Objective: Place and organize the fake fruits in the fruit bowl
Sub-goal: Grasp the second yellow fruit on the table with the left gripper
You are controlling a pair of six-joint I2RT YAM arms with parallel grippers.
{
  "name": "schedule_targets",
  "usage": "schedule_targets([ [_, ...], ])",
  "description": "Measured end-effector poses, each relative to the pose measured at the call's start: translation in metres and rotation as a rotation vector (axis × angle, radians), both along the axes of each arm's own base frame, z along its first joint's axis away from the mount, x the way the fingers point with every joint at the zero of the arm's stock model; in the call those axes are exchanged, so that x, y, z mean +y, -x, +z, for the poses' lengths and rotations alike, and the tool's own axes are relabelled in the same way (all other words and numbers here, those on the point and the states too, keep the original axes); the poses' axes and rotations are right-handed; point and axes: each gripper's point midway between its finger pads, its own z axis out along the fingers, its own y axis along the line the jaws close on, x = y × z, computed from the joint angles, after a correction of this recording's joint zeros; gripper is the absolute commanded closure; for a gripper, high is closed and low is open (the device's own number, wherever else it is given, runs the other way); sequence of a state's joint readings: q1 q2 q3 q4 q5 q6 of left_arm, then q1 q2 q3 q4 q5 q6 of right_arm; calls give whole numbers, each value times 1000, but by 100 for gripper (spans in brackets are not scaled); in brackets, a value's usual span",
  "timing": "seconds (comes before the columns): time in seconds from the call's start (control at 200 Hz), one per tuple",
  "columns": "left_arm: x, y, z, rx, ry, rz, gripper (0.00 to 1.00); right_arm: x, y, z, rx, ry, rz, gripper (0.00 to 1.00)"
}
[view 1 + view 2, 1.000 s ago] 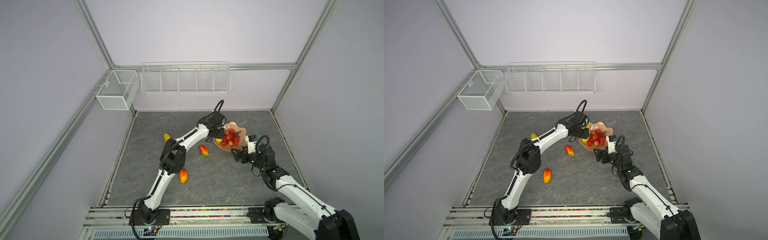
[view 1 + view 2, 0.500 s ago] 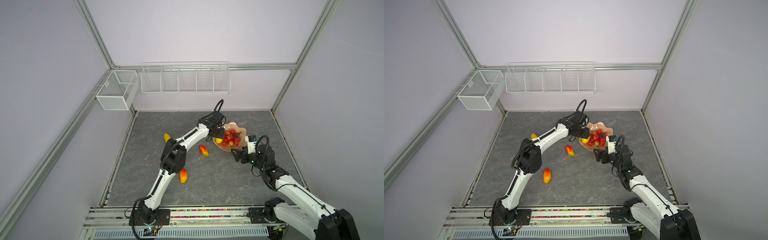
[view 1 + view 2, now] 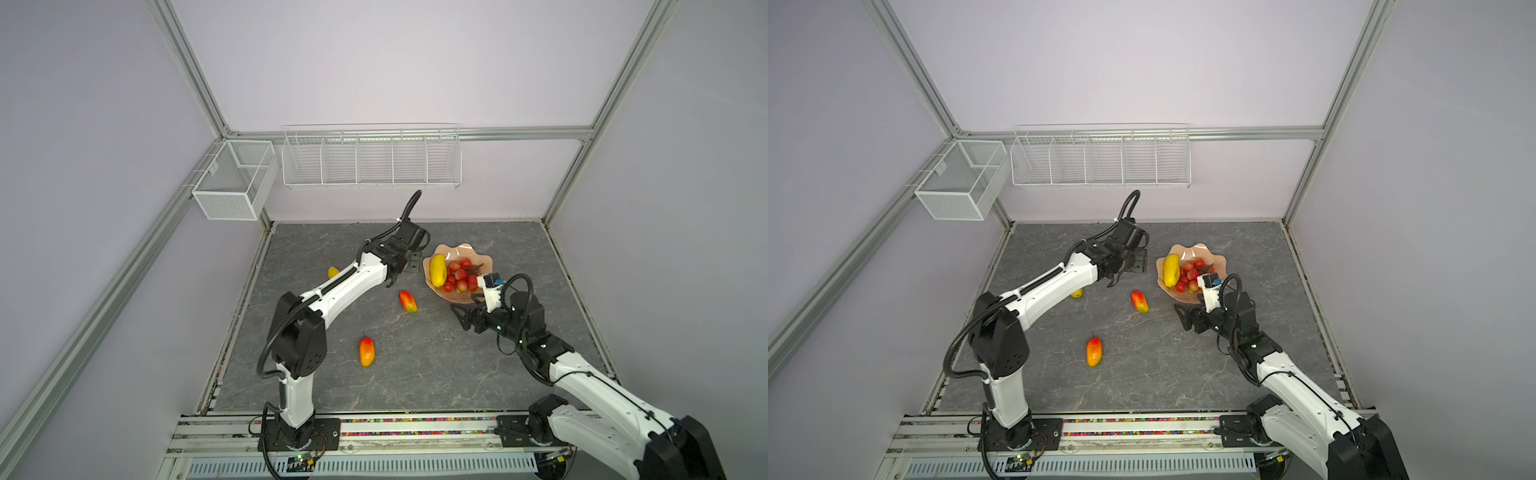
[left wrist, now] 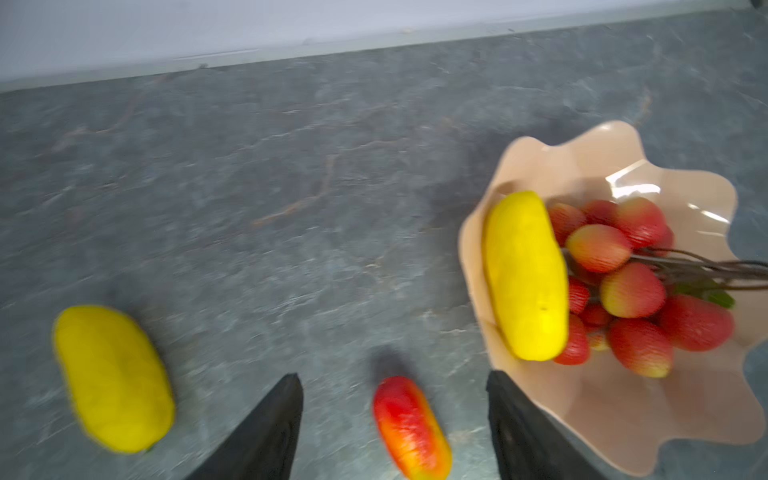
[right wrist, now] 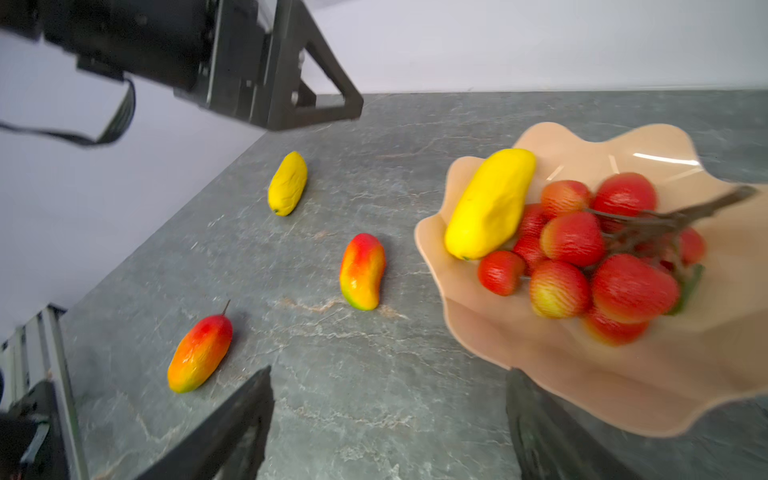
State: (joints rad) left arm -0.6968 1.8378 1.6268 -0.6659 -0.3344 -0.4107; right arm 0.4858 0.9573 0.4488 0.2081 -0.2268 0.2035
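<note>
loose yellow fruit (image 3: 333,272) half hidden behind left arm (image 3: 353,281), wrist views blurred

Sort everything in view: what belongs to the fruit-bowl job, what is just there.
Job: fruit bowl; yellow fruit in the bowl; red berry bunch; loose yellow fruit; mango-like fruit nearer the bowl; mango-like fruit farther away.
Just there: long wire basket; small mesh basket.

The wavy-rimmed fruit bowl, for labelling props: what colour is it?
The wavy-rimmed bowl is plain glossy peach-pink, clearest in the right wrist view.

Lilac walls (image 3: 374,62), grey marbled tabletop (image 3: 415,374)
</note>
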Motion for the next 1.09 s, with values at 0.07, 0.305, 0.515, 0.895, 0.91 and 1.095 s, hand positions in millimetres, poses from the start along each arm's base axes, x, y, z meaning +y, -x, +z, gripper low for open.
schedule_targets([
  [0.07,58,-4,-15,22,-5,137,27,14,8,-2,-10,8,60,12],
  [0.305,186,18,-102,215,-30,437,29,30,12,-18,21,32,119,12],
  [0.515,188,6,-110,234,59,457,31,31,11,-24,25,50,124,12],
  [0.895,196,-21,-147,272,74,522,37,32,7,-29,33,63,121,12],
  [0.91,197,-22,-148,271,75,524,39,32,7,-29,31,64,120,12],
  [1.095,195,-32,-157,271,100,516,57,8,-9,-21,26,52,12,11],
])
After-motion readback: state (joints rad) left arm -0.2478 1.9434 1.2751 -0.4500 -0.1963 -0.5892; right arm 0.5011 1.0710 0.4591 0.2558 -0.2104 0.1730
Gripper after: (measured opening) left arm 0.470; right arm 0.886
